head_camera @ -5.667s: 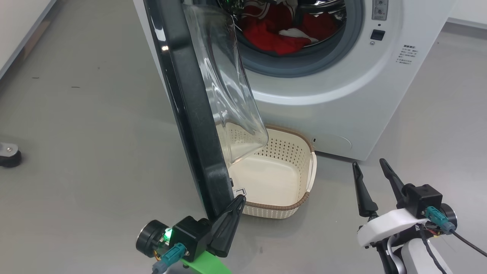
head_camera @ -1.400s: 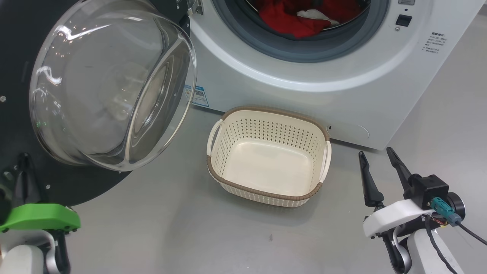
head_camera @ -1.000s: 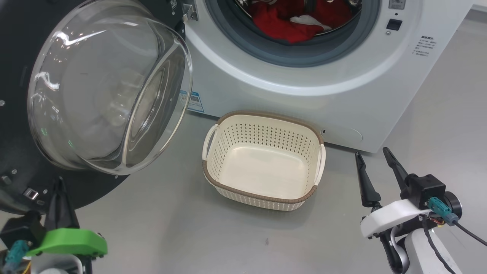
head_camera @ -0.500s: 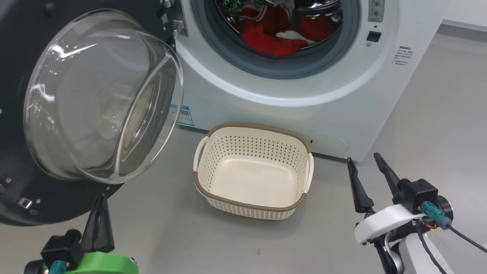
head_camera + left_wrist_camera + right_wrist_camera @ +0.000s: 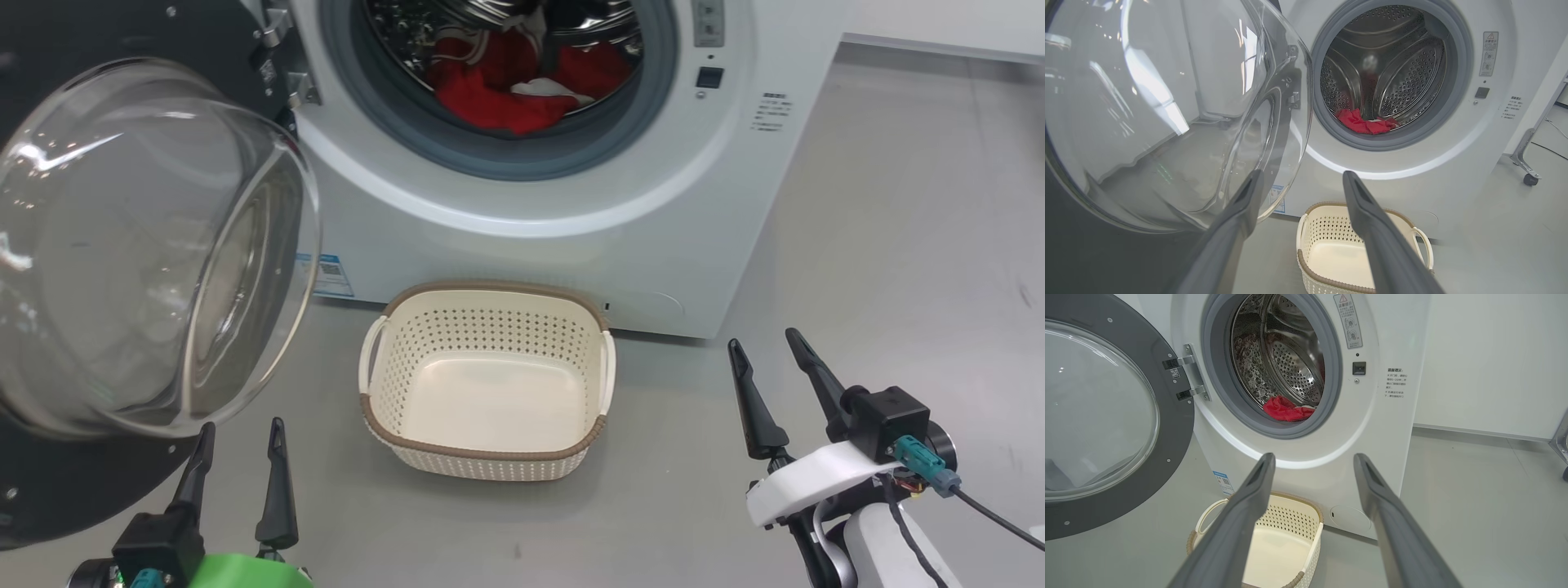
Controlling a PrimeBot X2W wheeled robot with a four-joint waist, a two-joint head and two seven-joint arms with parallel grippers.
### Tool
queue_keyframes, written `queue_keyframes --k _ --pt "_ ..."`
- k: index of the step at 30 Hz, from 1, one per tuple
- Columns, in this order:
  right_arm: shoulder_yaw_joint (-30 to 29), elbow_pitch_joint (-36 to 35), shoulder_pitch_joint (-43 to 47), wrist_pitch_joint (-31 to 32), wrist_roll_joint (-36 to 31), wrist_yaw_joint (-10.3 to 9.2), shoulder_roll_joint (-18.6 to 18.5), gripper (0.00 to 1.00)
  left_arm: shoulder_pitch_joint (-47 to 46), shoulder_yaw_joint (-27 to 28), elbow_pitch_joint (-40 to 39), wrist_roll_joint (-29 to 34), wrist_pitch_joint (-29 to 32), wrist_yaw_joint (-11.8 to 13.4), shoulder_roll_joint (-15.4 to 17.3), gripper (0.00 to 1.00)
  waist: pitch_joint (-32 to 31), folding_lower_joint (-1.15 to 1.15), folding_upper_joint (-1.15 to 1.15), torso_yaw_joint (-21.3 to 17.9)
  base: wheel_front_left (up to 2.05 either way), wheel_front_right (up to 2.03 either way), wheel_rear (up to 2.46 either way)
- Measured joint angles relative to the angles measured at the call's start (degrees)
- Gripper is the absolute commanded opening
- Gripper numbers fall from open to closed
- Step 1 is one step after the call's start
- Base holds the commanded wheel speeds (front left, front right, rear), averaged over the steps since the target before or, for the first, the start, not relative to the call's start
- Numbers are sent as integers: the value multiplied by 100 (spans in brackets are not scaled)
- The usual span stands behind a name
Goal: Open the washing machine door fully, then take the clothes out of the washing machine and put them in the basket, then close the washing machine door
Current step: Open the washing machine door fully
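Note:
The white washing machine (image 5: 571,204) stands ahead with its washing machine door (image 5: 139,245) swung wide to the left, glass bowl bulging toward me. Red clothes (image 5: 498,90) with a white patch lie low in the steel drum, also seen as clothes (image 5: 1365,122) and clothes (image 5: 1286,410). The cream basket (image 5: 482,452) sits empty on the floor before the washer. My left gripper (image 5: 242,426) is open just below the door's black rim, apart from it, holding nothing. My right gripper (image 5: 762,340) is open to the right of the basket. The wrist views show the left gripper (image 5: 1303,174) and right gripper (image 5: 1314,456) with empty gaps.
Grey floor spreads all round, widest to the right of the washer. A metal stand leg with a caster (image 5: 1529,163) stands to the machine's right. The open door (image 5: 1167,428) takes up the space on the left. White wall and baseboard run behind on the right.
My left gripper has opened and come off the door's rim, now free beside it. The head camera has turned, so the whole scene shifted left. The right gripper has held still.

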Motion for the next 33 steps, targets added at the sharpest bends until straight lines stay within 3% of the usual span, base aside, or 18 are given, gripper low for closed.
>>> queue_keyframes --k 18,33 --pt "238 -219 177 1 83 -146 -1 100 -3 -110 -269 33 292 -100 127 100 -15 0 0 -1058 0 0 0" --pt "121 -371 228 1 83 -253 -1 100 -19 -172 -333 36 401 -98 125 100 164 0 0 -1537 0 0 0"
